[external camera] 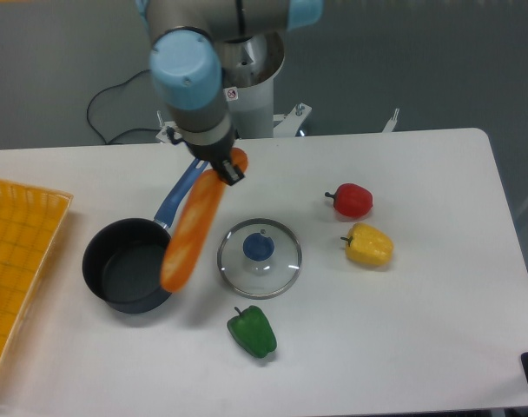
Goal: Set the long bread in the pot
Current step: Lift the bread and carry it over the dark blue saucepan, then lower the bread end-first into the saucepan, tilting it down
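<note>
Gripping the smooth orange-golden baguette-shaped long bread (192,231) by its upper end, the hand (227,168) hangs it over the round dark pot's (129,265) three o'clock rim.

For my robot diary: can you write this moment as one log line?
step: carry | gripper: shut on long bread | bread: in air, tilted, low end over pot rim | pot: empty | next: likely lower, release

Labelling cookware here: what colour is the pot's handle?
Blue; the pot's handle shows best in the fixed camera view, partly behind the long bread.
</note>
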`<state>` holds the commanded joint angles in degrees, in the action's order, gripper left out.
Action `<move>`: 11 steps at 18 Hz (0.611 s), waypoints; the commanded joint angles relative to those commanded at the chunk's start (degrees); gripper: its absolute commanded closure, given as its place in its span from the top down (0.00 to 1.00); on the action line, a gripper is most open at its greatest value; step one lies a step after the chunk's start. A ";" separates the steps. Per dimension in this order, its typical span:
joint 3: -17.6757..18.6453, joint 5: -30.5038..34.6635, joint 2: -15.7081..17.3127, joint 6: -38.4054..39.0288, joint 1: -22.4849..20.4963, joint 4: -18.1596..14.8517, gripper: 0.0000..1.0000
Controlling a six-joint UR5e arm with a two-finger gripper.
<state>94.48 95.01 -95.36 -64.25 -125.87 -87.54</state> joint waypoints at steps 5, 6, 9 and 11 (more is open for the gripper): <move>0.79 0.00 -0.09 0.80 2.29 0.09 0.00; 0.88 0.09 0.00 0.80 2.38 0.00 0.00; 1.23 0.09 0.00 0.88 3.35 0.00 0.00; 1.67 1.31 -0.35 1.32 3.52 0.00 0.00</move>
<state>96.15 96.32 -95.71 -62.93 -122.35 -87.54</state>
